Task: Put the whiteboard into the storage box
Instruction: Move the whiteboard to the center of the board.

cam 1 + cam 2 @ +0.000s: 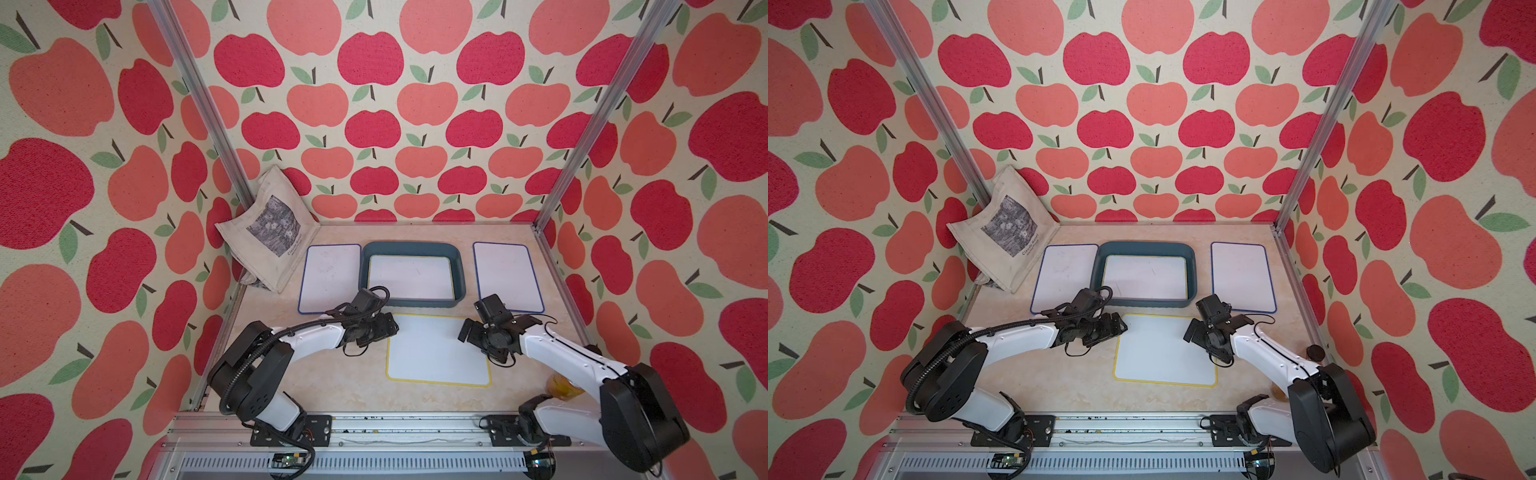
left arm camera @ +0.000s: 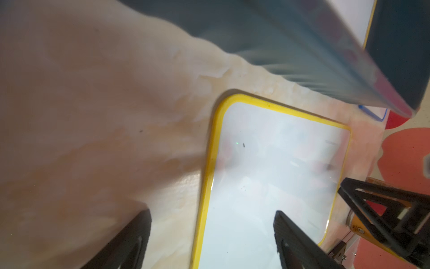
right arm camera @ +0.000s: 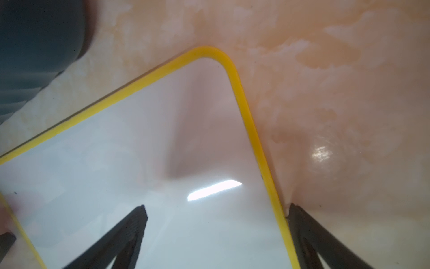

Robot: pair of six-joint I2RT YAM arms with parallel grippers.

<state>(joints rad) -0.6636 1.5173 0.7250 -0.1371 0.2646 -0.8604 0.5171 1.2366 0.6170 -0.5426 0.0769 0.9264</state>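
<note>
Now, whiteboard inside storage box

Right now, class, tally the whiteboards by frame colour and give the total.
Blue-framed: 2, the left board and the right board.
Yellow-framed: 2, the boxed board and the front board.
Total: 4.

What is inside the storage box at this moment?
One yellow-edged whiteboard lies flat in the storage box, covering most of its floor. Anything beneath it is hidden; the left arm covers one near corner.
</note>
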